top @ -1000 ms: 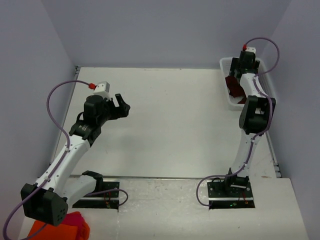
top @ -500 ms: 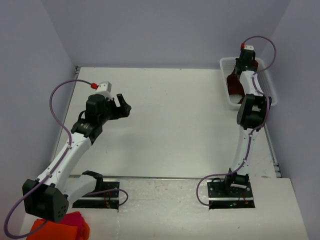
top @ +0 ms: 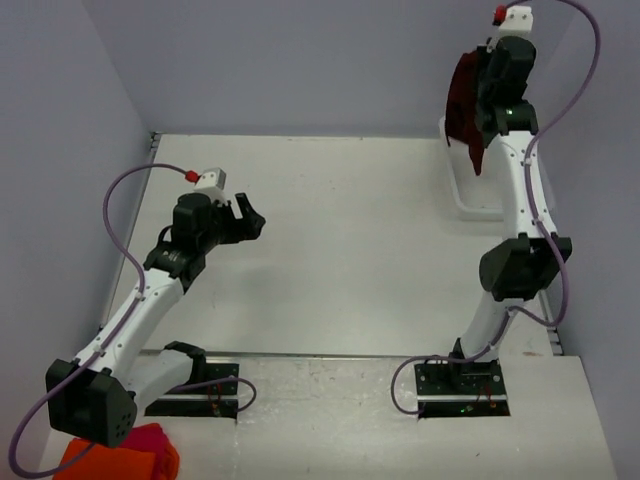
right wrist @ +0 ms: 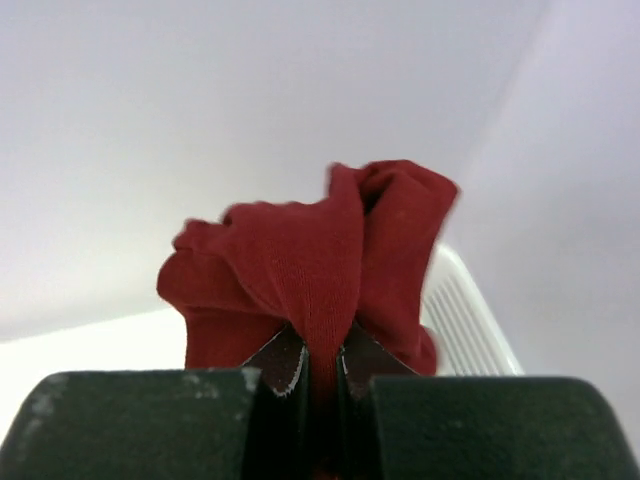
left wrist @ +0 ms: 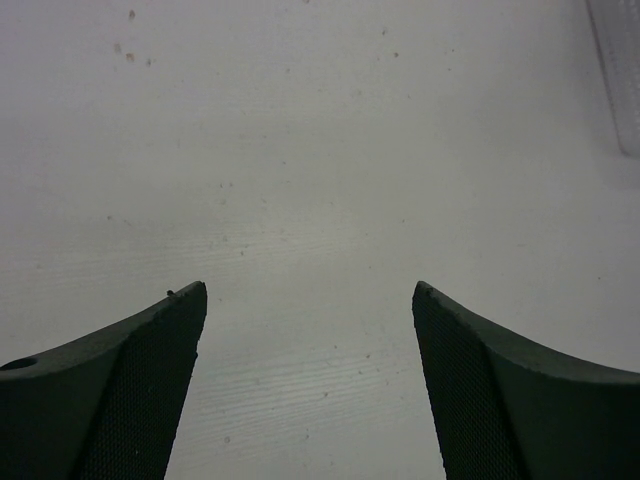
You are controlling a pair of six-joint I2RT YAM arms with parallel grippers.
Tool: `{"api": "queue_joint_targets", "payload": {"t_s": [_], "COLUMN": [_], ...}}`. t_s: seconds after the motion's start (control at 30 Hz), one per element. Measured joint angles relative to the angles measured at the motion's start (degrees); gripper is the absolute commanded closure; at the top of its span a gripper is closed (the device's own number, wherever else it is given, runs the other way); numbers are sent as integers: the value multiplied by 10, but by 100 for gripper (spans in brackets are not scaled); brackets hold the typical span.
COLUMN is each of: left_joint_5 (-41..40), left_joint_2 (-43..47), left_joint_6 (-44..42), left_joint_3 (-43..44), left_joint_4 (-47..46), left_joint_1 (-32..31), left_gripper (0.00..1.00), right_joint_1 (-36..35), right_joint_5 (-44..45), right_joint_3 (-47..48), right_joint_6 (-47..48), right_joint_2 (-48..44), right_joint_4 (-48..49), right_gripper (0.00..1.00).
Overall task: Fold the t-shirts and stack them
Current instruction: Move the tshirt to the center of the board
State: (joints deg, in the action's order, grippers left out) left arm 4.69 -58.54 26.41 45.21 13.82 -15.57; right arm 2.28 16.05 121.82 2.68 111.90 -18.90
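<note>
A dark maroon t-shirt (top: 467, 108) hangs bunched in the air above the white basket (top: 462, 192) at the back right. My right gripper (top: 488, 92) is shut on it, raised high. In the right wrist view the red t-shirt (right wrist: 310, 270) is pinched between the two fingers of the right gripper (right wrist: 320, 375) and bulges above them. My left gripper (top: 250, 215) hovers open over the left part of the table. In the left wrist view the left gripper (left wrist: 310, 300) has only bare table between its fingers.
The white table (top: 340, 240) spreads between the arms. Bright orange and pink cloths (top: 125, 455) lie at the near left corner by the left arm's base. Grey walls close off the back and both sides. A basket edge (left wrist: 615, 70) shows at the left wrist view's top right.
My right gripper shut on the t-shirt inside the basket and lifted it high above the basket. The left arm barely moved.
</note>
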Motion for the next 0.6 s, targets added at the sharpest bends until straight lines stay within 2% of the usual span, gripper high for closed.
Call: {"api": "queue_joint_targets", "payload": {"t_s": [0.1, 0.23, 0.3, 0.4, 0.6], "left_joint_5": [0, -14, -40, -106, -231], "left_joint_2": [2, 21, 27, 19, 0], "left_joint_6": [0, 0, 1, 13, 38], "left_joint_3": [-2, -9, -9, 12, 90], "left_joint_4": [1, 6, 14, 54, 127], "left_joint_1": [0, -2, -3, -3, -3], "left_gripper": [16, 17, 16, 13, 11], "right_joint_1": [-74, -185, -229, -278, -341], "right_joint_5": [7, 2, -1, -17, -103], "right_joint_3": [28, 132, 149, 135, 29], "right_joint_6": [15, 45, 58, 57, 9], "right_joint_2": [-69, -107, -136, -193, -309], "right_joint_4": [4, -11, -19, -45, -101], "right_gripper": [100, 100, 100, 100, 100]}}
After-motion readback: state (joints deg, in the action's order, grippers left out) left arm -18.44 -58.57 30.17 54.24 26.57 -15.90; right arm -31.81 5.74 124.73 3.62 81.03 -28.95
